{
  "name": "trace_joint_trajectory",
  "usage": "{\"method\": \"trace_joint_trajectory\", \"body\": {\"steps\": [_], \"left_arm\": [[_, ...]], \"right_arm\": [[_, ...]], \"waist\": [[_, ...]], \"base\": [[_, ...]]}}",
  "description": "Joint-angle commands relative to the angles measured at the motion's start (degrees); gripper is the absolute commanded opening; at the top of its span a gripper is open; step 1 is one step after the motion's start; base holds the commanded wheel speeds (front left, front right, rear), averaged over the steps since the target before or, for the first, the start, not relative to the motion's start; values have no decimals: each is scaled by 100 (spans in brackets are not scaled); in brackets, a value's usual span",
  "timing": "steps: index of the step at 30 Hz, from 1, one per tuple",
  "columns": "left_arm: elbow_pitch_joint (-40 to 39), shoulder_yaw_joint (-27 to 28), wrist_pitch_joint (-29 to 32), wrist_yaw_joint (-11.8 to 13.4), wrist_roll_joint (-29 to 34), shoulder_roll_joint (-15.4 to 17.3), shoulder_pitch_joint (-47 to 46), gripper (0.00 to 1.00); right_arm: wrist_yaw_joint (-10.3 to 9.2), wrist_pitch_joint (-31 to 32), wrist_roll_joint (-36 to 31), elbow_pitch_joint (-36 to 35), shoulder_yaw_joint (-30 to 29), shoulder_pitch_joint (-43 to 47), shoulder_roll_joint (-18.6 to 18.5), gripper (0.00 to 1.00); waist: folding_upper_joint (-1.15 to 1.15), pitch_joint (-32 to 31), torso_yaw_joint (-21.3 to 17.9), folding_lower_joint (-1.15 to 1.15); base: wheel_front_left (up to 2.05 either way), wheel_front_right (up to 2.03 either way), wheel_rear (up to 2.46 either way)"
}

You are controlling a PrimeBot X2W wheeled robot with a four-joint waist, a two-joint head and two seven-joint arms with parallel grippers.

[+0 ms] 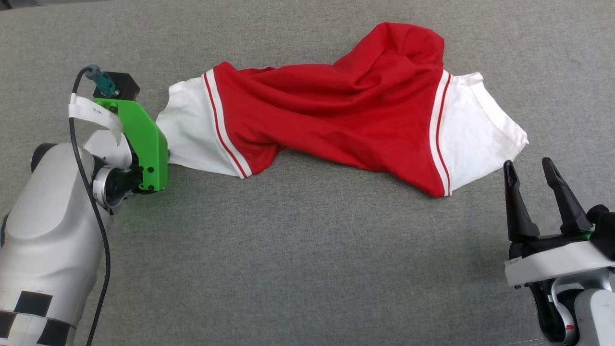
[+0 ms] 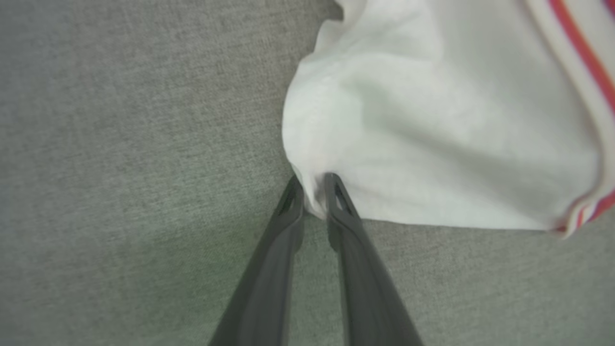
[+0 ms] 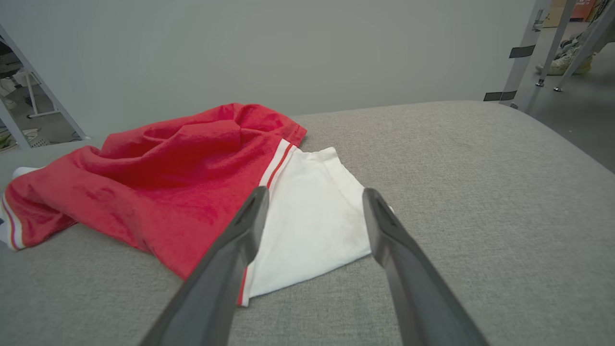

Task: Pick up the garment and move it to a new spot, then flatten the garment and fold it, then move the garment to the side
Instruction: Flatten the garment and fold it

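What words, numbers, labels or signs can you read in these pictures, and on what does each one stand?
No text can be read in full.
White strap above the green bracket: small dark marks, too small to read.
Garment: no lettering on the faces that show, only striped trim.
Orange panel in the far background: cut off and blurred, unreadable.

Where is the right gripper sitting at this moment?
Head view, lower right: the right gripper sits open just short of the white sleeve of the garment, apart from it.
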Motion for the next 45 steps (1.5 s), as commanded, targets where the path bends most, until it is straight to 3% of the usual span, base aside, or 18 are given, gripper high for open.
{"method": "trace_joint_trajectory", "body": {"steps": [1,10,16,25,30,34,45], "left_arm": [[161,-81,61,-51,-104,-130,186,0],[-253,295,-437,-112,-526,-53,449,0],[-1316,481,-355,30,-817,70,1111,0],[-3502,669,0,650,-1042,348,2372,0],[-4453,743,122,951,-1053,447,2784,0],[-5090,752,197,1104,-1045,489,2962,0],[-5434,698,219,1134,-973,497,2842,0]], "right_arm": [[-4,-24,16,6,-24,-98,-23,100],[-4,488,-1,47,-80,-31,-321,100],[-4,1819,13,163,-129,-68,-844,100],[-4,4426,403,210,-211,-653,-1389,100],[-4,5493,483,388,-225,-1096,-1621,100],[-4,5827,399,788,-145,-1526,-1819,100],[-4,5641,306,1586,197,-1948,-2008,100]], "waist": [[0,-35,40,0],[0,-484,280,0],[0,-802,520,0],[0,-836,747,0],[0,-703,872,0],[0,-474,1006,0],[0,-78,1235,0]], "base": [[0,0,0],[0,0,0],[0,0,0],[0,0,0],[0,0,0],[0,0,0],[0,0,0]]}}
